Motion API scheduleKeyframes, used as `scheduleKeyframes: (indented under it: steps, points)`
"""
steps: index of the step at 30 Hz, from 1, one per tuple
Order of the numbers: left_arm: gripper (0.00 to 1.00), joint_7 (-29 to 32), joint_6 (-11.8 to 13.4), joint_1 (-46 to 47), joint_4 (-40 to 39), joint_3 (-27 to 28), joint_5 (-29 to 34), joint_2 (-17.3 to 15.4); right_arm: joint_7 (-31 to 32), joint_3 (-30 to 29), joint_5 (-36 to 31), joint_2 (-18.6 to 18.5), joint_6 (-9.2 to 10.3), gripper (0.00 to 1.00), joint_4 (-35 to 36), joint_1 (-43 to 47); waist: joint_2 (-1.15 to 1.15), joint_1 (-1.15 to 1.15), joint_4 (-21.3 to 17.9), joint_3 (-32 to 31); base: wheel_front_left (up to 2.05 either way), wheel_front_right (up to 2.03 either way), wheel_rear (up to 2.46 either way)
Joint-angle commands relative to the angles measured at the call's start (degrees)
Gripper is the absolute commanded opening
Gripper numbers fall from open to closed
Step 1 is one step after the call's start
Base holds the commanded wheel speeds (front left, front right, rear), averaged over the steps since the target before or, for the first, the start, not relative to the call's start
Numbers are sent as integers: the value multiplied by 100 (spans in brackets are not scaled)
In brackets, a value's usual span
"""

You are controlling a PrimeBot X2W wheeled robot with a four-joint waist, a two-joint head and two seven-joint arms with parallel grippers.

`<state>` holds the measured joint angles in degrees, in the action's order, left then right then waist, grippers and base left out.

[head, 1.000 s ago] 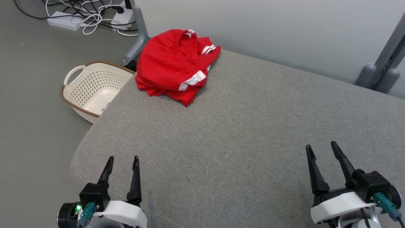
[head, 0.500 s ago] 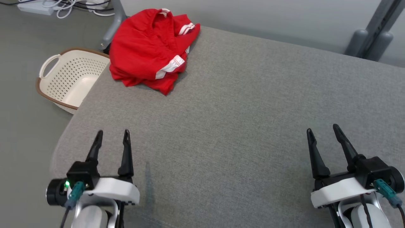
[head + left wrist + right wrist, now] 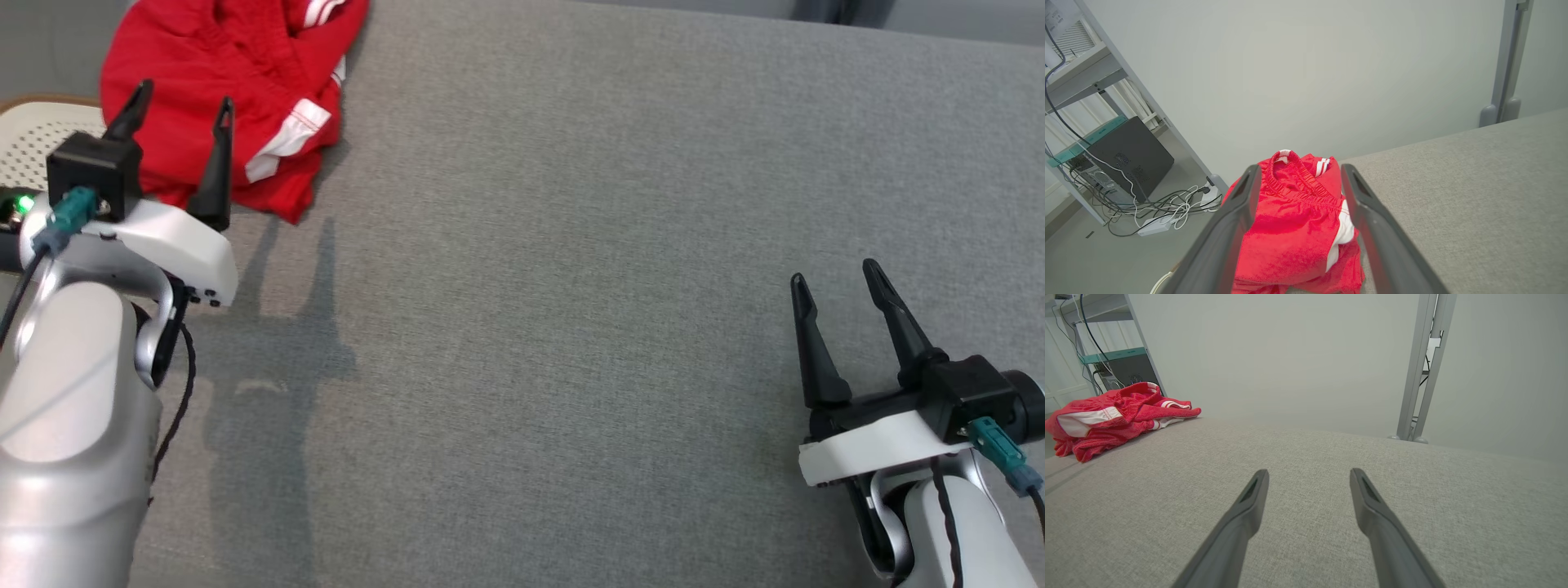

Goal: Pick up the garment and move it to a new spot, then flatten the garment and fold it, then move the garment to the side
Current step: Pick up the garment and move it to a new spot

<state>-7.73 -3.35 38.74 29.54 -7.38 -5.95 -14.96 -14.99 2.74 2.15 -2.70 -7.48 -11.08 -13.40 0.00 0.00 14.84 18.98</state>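
Upholstery, a broad grey woven-fabric surface (image 3: 571, 286), is taking up most of the head view, lying bare through the centre and right of the frame. Next in size, the crumpled red cloth garment with white stripes (image 3: 204, 57) is sitting bunched in the upper left of the frame, close to the surface's left edge. A cream perforated plastic basket (image 3: 33, 131) is peeking in beyond that edge at the far left.

The garment is looking light, soft and limp, so it is likely to sag and unfurl once lifted. The gathered elastic waistband (image 3: 1298, 190), showing at the top of the heap in the left wrist view, is probably offering the firmest hold — thicker than the loose layers below.

The left gripper (image 3: 184, 92) is hovering at the heap with jaws spread wide and nothing clasped, its fingers (image 3: 1233, 220) framing the red cloth; whether the tips are touching it is unclear. The right gripper (image 3: 833, 271) is sitting at the lower right, likewise spread and empty, well apart from the garment. Carrying toward the centre is looking safest — the left edge is leaving little margin.
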Motion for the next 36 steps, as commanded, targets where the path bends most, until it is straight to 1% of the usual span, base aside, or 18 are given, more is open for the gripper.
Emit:
scheduleKeyframes:
  steps: [1,6,10,15,18,20,23,24,25,26,31,36]
  points:
    - [100,160,-64,194,160,-28,22,-85,-30,8,-23,-36,-3,100,32,-83,0,0,-296,269,0,0,0]
    - [100,864,-226,633,773,-194,32,-323,-30,34,24,-34,-2,100,50,-159,0,0,-592,434,0,0,0]
    - [100,1090,-272,756,1169,-252,8,-485,-30,26,39,-35,-2,100,49,-180,0,0,-752,512,0,0,0]
    - [100,1185,-106,815,1585,-257,108,-714,-30,51,39,-35,-2,100,95,-245,0,0,-899,618,0,0,0]
    - [100,1212,61,885,1789,-261,196,-837,-30,64,36,-35,-3,100,112,-275,0,0,-953,669,0,0,0]
    - [100,1217,144,917,1912,-249,193,-898,-30,66,40,-35,-3,100,113,-287,0,0,-980,695,0,0,0]
    - [100,1261,196,942,2110,-214,117,-922,-30,69,49,-35,-3,100,122,-317,0,0,-1007,728,0,0,0]
    - [79,1248,206,968,2150,-195,103,-926,-30,70,57,-35,-3,100,119,-323,0,0,-1016,733,0,0,0]
    - [37,1225,203,992,2188,-185,90,-931,-30,73,67,-35,-3,100,118,-327,0,0,-1024,735,0,0,0]
    - [0,1205,212,1001,2224,-187,80,-934,-30,71,73,-35,-2,100,115,-329,0,0,-1031,734,0,0,0]
    - [0,928,261,1017,2295,-195,26,-927,-30,41,92,-35,-3,100,53,-317,0,0,-1025,645,0,0,0]
    - [0,566,294,1054,2282,-261,60,-943,-30,26,137,-36,-2,100,0,-246,0,0,-995,411,0,0,0]
